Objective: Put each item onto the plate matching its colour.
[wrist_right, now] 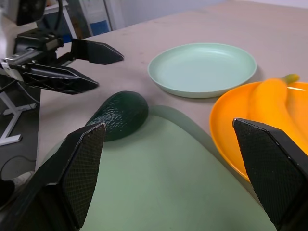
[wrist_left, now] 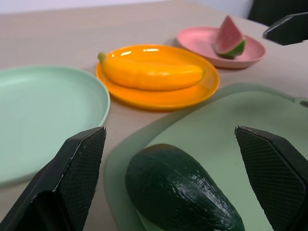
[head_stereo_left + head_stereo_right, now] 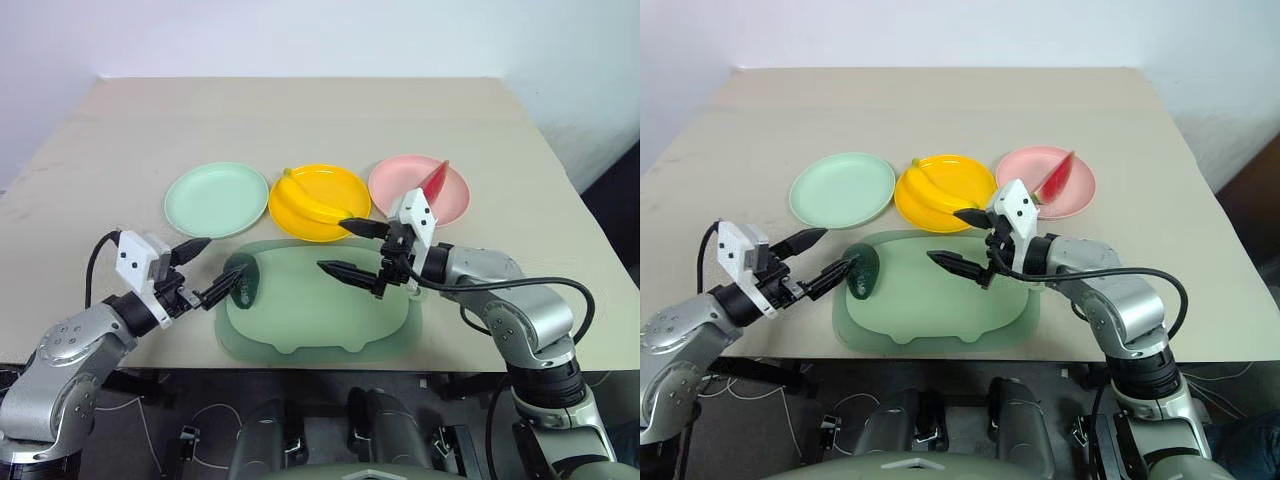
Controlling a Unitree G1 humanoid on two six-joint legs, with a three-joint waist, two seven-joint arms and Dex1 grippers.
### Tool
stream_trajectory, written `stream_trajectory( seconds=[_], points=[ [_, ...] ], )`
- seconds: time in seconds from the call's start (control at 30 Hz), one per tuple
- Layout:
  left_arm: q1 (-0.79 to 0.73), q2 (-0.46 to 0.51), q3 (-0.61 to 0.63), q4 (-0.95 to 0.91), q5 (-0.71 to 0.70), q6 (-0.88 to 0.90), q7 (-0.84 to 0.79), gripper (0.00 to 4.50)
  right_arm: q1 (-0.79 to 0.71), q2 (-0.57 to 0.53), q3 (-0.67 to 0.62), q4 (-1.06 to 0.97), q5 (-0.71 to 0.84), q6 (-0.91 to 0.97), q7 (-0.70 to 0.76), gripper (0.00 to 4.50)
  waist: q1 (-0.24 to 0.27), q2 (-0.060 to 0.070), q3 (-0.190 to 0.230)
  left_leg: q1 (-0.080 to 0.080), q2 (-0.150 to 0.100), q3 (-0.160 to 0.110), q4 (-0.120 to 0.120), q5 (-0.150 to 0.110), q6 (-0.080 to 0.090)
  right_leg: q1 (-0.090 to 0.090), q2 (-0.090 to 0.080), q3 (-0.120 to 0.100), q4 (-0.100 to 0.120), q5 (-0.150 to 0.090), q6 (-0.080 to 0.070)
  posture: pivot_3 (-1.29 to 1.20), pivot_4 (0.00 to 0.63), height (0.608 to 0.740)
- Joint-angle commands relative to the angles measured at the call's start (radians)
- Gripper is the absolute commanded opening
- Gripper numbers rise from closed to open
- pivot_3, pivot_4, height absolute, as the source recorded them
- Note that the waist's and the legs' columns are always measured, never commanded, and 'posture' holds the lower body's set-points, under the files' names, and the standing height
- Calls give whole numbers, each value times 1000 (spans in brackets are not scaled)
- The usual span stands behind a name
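Left eye view: banana (image 3: 310,203) and watermelon wedge (image 3: 434,181) sit on matching plates; the avocado (image 3: 242,279) lies on the mat's (image 3: 320,310) edge, just beside the wide-open, empty left gripper (image 3: 207,267). Left wrist view: straddle its middle, close squarely — it could roll. Right wrist view: right gripper (image 1: 168,168) spread and empty; the mint plate (image 1: 202,67) is unobstructed.

My head cams look fwd and down over the tabletop (image 3: 330,120) from above. L wrist cam sits low, close on the avocado (image 2: 180,190). R wrist cam faces back toward it; both share avocado, green plate (image 1: 202,67).
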Motion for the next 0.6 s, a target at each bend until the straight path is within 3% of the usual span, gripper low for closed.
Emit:
stream_trajectory(
  seconds=[0.03, 0.6],
  points=[
    [-9, -24, -27, -42, 1, 40, 66, 4500, 2, -4, 5, -10, -6, -34, 1, 4491, 1, 0, 0, 0, 0, 0, 0, 0, 0, 0, 0, 0, 0, 0, 0, 0, 150, 696],
    [-150, -63, -213, 156, 123, 84, 92, 4500, 21, -25, -23, -23, -31, -39, -65, 4491, 21, 0, 0, 0, 0, -1, 1, 0, 0, 0, 0, 0, 0, -1, -2, 0, 150, 696]
  ],
)
